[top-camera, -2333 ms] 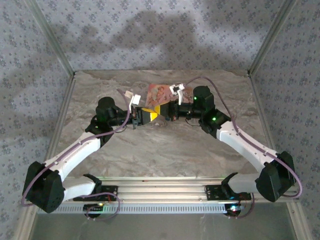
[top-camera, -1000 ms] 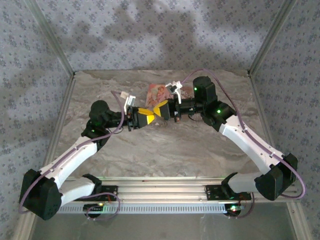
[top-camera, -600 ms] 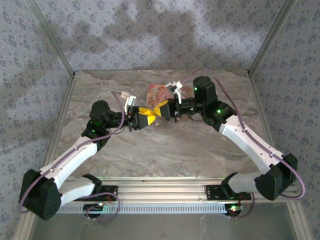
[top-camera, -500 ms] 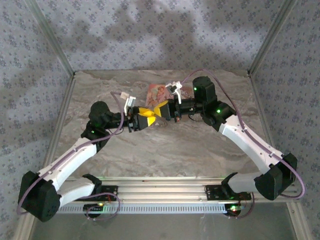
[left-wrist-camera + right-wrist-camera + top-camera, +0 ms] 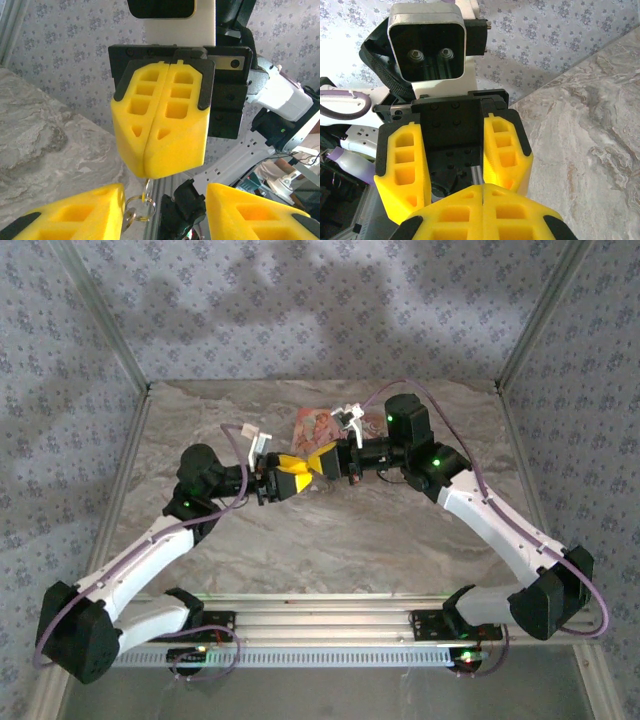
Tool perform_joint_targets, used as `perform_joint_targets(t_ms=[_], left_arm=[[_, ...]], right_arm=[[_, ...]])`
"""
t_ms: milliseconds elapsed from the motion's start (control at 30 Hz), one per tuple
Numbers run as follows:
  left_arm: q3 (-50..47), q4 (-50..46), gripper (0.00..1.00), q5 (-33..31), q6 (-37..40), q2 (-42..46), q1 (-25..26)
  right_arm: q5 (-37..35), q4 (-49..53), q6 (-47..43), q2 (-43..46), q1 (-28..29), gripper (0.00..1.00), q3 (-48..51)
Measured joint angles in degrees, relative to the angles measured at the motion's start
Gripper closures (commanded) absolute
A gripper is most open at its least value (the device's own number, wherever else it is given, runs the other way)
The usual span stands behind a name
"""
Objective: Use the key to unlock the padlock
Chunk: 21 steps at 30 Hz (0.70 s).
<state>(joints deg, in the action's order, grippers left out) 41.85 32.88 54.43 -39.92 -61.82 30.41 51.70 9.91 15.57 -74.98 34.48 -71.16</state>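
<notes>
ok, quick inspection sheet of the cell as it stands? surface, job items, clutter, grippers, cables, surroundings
surface: marble-look tabletop, no spills seen.
job's things: key ring hangs below the right gripper's fingertips, off the table; the part that is pinched is hidden.
clutter: one pinkish packet lying at the far middle, behind the grippers.
grippers: left gripper has its fingers apart and faces the right one; right gripper shut; both meet mid-table, raised.
cables: purple cables loop off both arms; no snag seen.
surroundings: floral-patterned walls, metal corner posts, metal rail along the near edge.
</notes>
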Motion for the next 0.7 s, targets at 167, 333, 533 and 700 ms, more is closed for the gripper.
perform_joint_targets(t_ms=[167,333,533,700], left_arm=[[0.0,0.6,0.59,0.0,-0.5,-0.8,0.1],[0.0,0.8,0.64,0.0,-0.5,-1.1,0.2],[0.0,0.6,0.79,0.0,-0.3,-1.7,0.4],[0.0,-0.3,0.79,-0.5,0.0,-2.1,0.3]], right_arm=[[0.0,-0.3,0.0,0.0,0.0,1.0,0.1],[-0.5,-0.7,0.0,0.0,0.0,1.0,0.3],[-0.7,-1.3,0.0,0.0,0.0,1.0,0.9],[-1.1,-1.5,0.0,0.1,0.0,1.0,1.1]])
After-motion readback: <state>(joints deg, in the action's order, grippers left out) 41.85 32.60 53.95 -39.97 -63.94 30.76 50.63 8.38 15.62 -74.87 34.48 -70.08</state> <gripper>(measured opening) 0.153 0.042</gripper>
